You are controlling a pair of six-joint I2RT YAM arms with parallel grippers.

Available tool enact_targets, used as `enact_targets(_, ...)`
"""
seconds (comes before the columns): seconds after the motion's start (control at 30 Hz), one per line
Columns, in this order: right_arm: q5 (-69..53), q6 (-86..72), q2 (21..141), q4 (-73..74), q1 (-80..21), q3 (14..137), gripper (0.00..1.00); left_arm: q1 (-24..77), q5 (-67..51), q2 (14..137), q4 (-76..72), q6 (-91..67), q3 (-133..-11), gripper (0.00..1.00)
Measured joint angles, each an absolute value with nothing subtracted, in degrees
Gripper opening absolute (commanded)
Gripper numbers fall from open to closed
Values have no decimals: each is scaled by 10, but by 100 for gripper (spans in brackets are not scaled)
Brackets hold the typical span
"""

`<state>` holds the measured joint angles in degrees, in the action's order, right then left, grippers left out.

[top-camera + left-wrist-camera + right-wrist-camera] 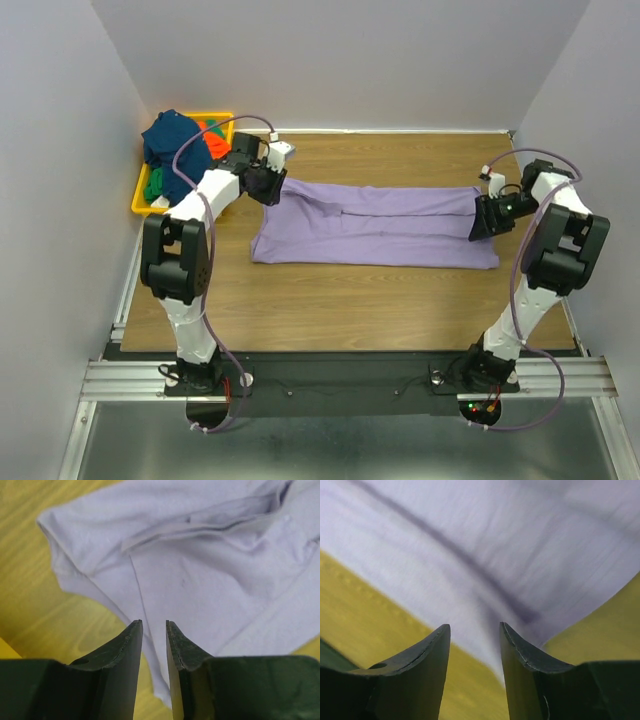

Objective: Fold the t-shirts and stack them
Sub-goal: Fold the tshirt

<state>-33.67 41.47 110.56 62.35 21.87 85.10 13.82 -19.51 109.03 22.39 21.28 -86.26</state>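
Our lavender-purple cloth t-shirt point(375, 225) lies flat on the wooden table point(350, 295), long axis running arm to arm; left gripper point(153, 626) and right gripper point(473, 629) hover at opposite ends, jaws apart, holding nothing.

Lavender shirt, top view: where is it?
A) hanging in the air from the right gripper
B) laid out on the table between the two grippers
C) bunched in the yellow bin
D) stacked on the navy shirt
B: the lavender shirt lies as a long band on the table, with the left gripper at one end and the right gripper at the other.
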Motion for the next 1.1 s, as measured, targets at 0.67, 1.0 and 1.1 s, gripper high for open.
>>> enact_targets(0.67,-237,343,1189,483,161,880,27,160,-174,1046,185,81,-691,11)
enact_targets(1.0,-236,409,1043,537,128,672,26,144,-101,1350,280,135,-1143,19)
enact_targets(1.1,-287,437,1025,617,89,663,29,144,-92,1480,304,165,-1387,29)
